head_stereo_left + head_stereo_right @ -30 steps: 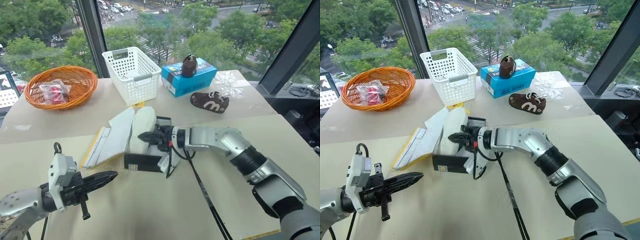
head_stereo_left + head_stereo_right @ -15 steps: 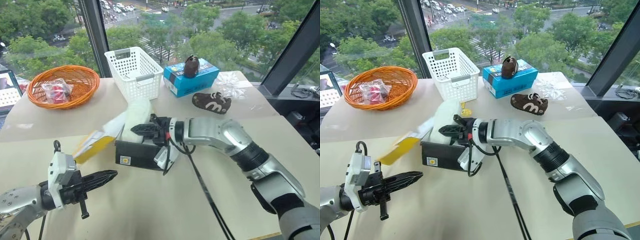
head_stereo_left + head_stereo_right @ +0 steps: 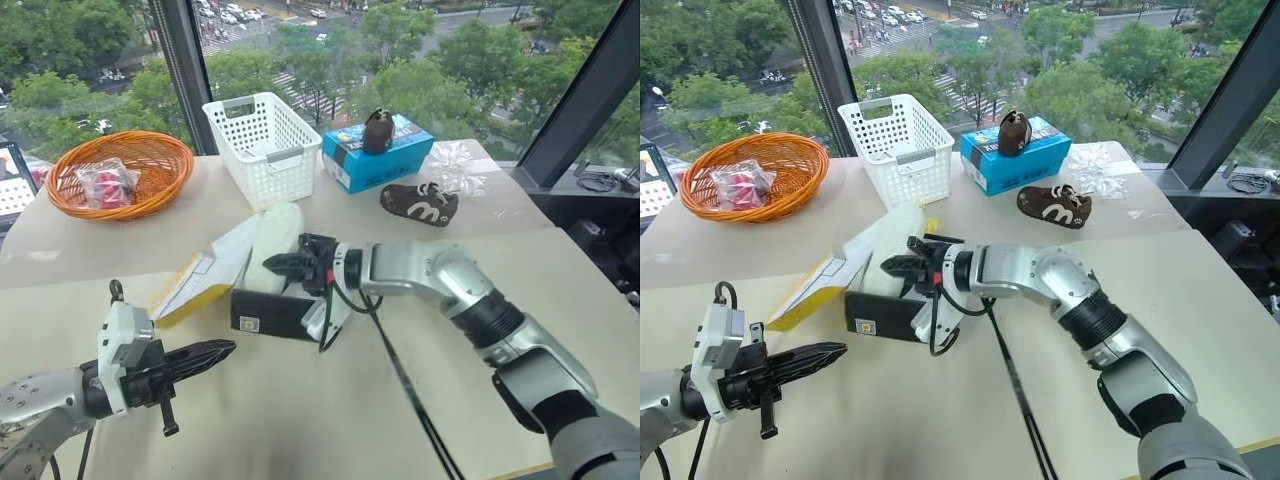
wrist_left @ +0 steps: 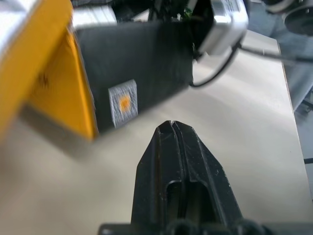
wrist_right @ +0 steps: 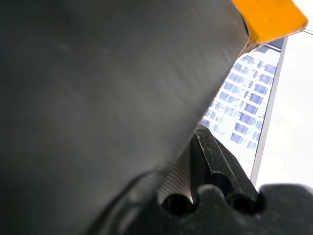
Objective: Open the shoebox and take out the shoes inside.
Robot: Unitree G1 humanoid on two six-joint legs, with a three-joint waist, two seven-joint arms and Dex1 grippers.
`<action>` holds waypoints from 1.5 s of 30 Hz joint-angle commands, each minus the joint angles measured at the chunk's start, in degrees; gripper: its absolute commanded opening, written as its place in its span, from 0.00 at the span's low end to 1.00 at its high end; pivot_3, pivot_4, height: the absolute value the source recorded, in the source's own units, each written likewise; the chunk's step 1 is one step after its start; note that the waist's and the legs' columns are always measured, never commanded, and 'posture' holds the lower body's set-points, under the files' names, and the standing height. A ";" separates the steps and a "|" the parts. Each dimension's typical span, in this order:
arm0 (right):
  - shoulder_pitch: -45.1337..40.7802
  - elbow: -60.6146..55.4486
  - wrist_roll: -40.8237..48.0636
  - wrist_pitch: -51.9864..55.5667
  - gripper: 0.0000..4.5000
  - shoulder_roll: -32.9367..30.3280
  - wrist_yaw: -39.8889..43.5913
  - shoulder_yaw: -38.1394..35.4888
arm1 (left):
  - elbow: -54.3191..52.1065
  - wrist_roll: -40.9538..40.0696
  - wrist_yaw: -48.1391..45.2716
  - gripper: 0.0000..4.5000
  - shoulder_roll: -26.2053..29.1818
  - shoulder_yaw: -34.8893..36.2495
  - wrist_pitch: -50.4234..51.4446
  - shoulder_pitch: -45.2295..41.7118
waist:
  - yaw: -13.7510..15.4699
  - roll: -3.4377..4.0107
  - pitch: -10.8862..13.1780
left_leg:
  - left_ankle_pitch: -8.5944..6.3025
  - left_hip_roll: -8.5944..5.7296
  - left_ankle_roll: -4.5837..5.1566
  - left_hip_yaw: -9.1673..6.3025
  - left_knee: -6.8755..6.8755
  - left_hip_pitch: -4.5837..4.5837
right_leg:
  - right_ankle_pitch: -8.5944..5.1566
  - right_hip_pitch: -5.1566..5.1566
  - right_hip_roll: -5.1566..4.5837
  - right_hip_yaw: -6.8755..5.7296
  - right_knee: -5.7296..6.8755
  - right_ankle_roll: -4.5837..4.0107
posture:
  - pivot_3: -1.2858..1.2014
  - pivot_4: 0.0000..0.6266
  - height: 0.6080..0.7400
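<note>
Shoebox (image 3: 275, 312) sits mid-surface (image 3: 330, 420), long axis roughly 12–6. The yellow lid (image 3: 200, 285) is flipped open toward 9. White paper (image 3: 275, 245) bulges out of the base and no shoes are visible, presumably underneath it.

My right fingers (image 3: 285, 266) come in from 3 over the box top, pointing to 9. They're narrow. In the right wrist view the black wall lies flat against a pad, so I read it as a pinch on the box wall.

My left fingers (image 3: 200, 356) are fully closed and empty, at 7 from the box and apart from it, tips aimed at its labelled black wall.

Judgement: the right arm is nearer but busy with the box. The paper has to come out next, lifted up and away along the 12–6 axis.
</note>
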 commanded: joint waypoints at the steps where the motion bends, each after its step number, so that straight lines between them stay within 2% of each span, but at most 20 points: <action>1: 0.35 -2.77 7.67 1.42 0.12 0.36 3.27 -2.94 | -1.88 -1.59 0.79 0.00 0.13 3.92 0.19 0.67 | 0.02 0.00 0.00 | 0.00 0.00 0.00 0.00 0.00 0.00 | 0.00 0.00 -0.01 0.00 0.00 0.00 | 0.52 0.24 0.97; 5: 0.23 -1.91 10.07 1.86 0.12 0.53 4.96 -3.11 | -2.61 -2.02 2.18 0.00 -0.76 5.55 0.23 1.56 | 0.03 0.00 0.00 | 0.00 0.00 0.00 -0.01 0.00 0.01 | 0.00 0.00 -0.01 -0.01 0.01 0.00 | 0.52 0.24 0.97; 6: 0.35 -2.11 11.82 2.10 0.33 0.86 6.07 -3.07 | -3.09 -2.24 2.60 0.00 -1.05 5.66 0.25 1.88 | 0.02 0.00 0.00 | 0.00 0.00 0.00 -0.01 0.00 0.02 | 0.00 0.01 -0.01 -0.01 0.01 0.00 | 0.52 0.24 0.97; 9: 0.32 -2.61 14.10 2.04 0.53 1.40 7.31 -2.86 | -4.03 -2.57 3.35 0.00 -1.41 5.66 0.26 2.51 | -0.01 0.00 0.00 | 0.00 0.01 0.00 -0.01 0.00 0.03 | 0.00 0.01 0.00 0.00 0.01 0.00 | 0.52 0.24 0.97; 13: -0.87 -1.32 10.95 -0.08 0.83 1.34 5.04 -2.30 | -4.42 -2.89 4.24 0.00 -1.26 5.53 0.43 2.34 | 0.05 0.00 0.00 | 0.00 0.01 0.00 -0.01 0.00 0.04 | 0.01 0.01 -0.01 0.00 0.03 -0.01 | 0.52 0.24 0.97; 22: -3.97 8.73 3.13 -7.37 0.83 1.42 -0.85 2.55 | -3.65 -2.84 4.83 0.00 -0.60 4.53 0.54 0.62 | -0.02 0.00 0.00 | 0.02 0.00 -0.03 0.01 0.01 0.07 | 0.01 0.03 0.01 0.02 0.03 -0.02 | 0.52 0.24 0.97; 26: -10.76 19.67 11.56 -15.15 0.83 1.88 5.46 5.17 | -3.10 -2.61 4.25 0.00 -0.30 3.56 0.51 -0.48 | -0.15 0.00 0.01 | 0.03 0.00 -0.04 0.04 0.02 0.15 | 0.01 0.08 0.03 0.05 0.03 -0.02 | 0.52 0.24 0.97; 30: -18.30 29.06 11.89 -24.65 0.83 1.90 8.07 8.88 | -2.71 -2.34 4.26 0.00 -0.19 2.73 0.52 -1.45 | -0.19 0.01 0.01 | 0.03 0.01 -0.04 0.07 0.01 0.18 | 0.03 0.08 0.04 0.08 0.04 -0.05 | 0.52 0.24 0.97; 35: -25.10 38.26 8.11 -31.61 0.83 4.93 6.92 12.03 | -2.68 -2.03 4.32 0.00 -0.45 1.75 0.27 -1.75 | -0.36 0.02 0.02 | 0.03 0.03 -0.04 0.08 -0.13 0.24 | 0.02 0.04 0.03 0.08 0.06 -0.07 | 0.52 0.24 0.97; 45: -33.53 49.86 -6.82 -29.82 0.83 11.50 -8.17 17.16 | -4.24 -2.00 5.27 0.00 -1.63 2.60 -0.25 0.36 | -0.26 0.08 0.05 | 0.05 0.03 -0.10 0.07 -0.15 0.18 | 0.01 -0.04 -0.09 0.04 0.09 -0.13 | 0.52 0.24 0.97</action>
